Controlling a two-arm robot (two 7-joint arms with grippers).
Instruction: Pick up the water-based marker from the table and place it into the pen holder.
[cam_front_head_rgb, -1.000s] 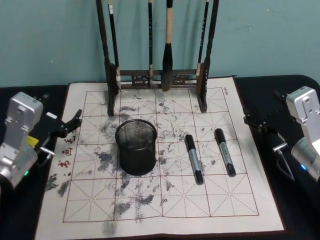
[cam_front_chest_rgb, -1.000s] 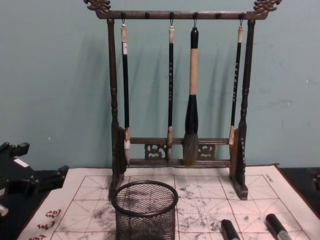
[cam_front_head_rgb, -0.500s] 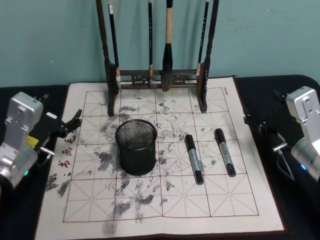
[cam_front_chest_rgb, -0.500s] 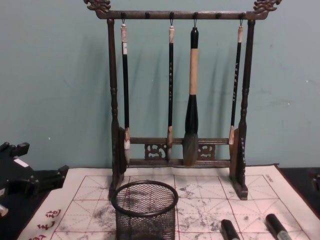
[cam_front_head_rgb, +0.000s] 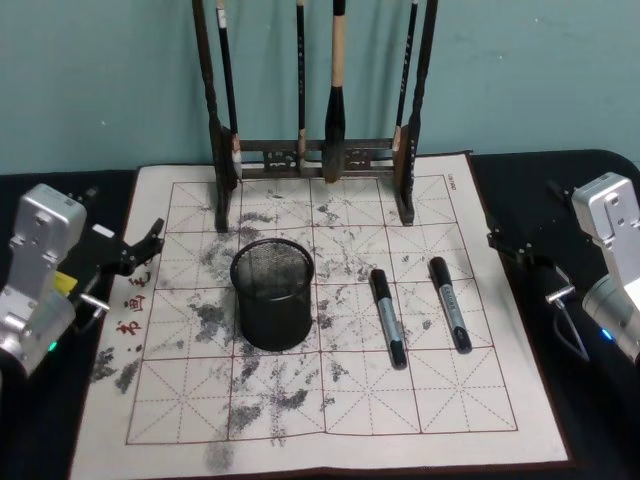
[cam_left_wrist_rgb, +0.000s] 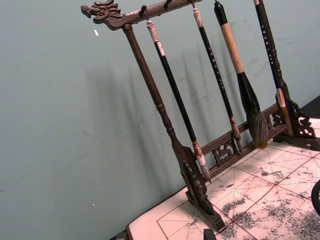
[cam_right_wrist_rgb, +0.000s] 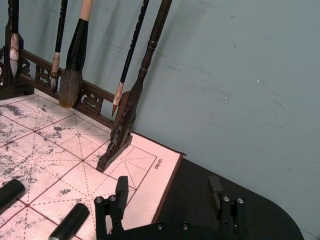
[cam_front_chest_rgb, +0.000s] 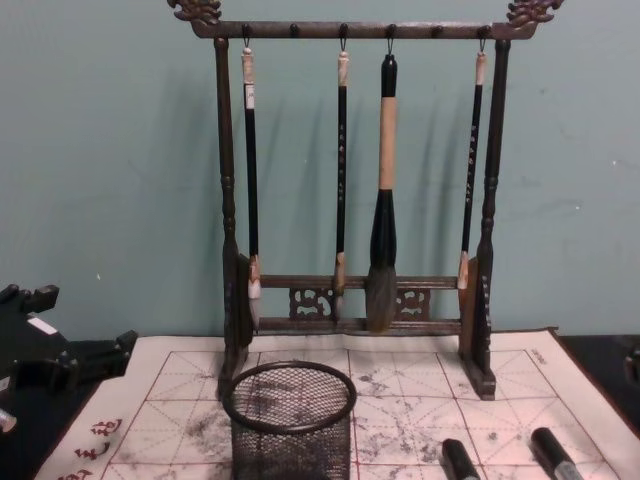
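Markers are lying as a pair on the cream mat (cam_front_head_rgb: 330, 410) of the surface (cam_front_head_rgb: 560, 190), side by side and not touching. Both are inward from the right pincer (cam_right_wrist_rgb: 168, 189). The near marker (cam_front_head_rgb: 450, 304) is sitting close to it. The far marker (cam_front_head_rgb: 388, 318) is lying between the near one and the pen holder (cam_front_head_rgb: 272, 322). I cannot tell which of the two is the water-based one.

You are probably dealing with a light, stiff thing with a smooth round barrel, so it may roll or slip. I am advising you to take it at the middle of the barrel, across its length. The mesh holder is looking light too, and a bump may push it.

The right pincer is waiting beside the mat edge with its fingers (cam_right_wrist_rgb: 121, 189) wide apart and holding nothing. The left pincer (cam_front_head_rgb: 143, 248) is hovering beyond the holder at the opposite mat edge, also apart and idle.

The head view is giving you the full length of both markers. The chest view is showing the holder's height from the side, under the brush rack (cam_front_chest_rgb: 228, 200), and merely the marker ends. The right wrist view is showing the finger gap.
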